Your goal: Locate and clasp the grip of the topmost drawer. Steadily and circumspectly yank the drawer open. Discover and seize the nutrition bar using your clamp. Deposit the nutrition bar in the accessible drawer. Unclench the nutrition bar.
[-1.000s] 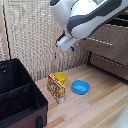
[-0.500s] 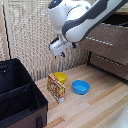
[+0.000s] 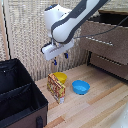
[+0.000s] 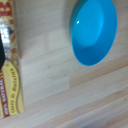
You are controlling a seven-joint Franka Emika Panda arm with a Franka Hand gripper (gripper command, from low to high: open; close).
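Pincer (image 3: 60,57): jaws apart, empty, hanging above the bar | Bar (image 3: 56,88): upright on counter (image 3: 95,107), lower centre of exterior view, just beside yellow bowl (image 3: 61,77) | Blue bowl (image 3: 80,87): right of bar | Top drawer (image 3: 107,40): upper right, pulled out

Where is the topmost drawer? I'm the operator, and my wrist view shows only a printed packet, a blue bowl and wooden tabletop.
Observer: The topmost drawer is at the exterior view's right, and it is already pulled out.
Operator: And where is my tool relative to the packet?
Observer: The tool hangs above the nutrition bar, fingers apart and holding nothing. The bar stands upright in front of a yellow bowl.
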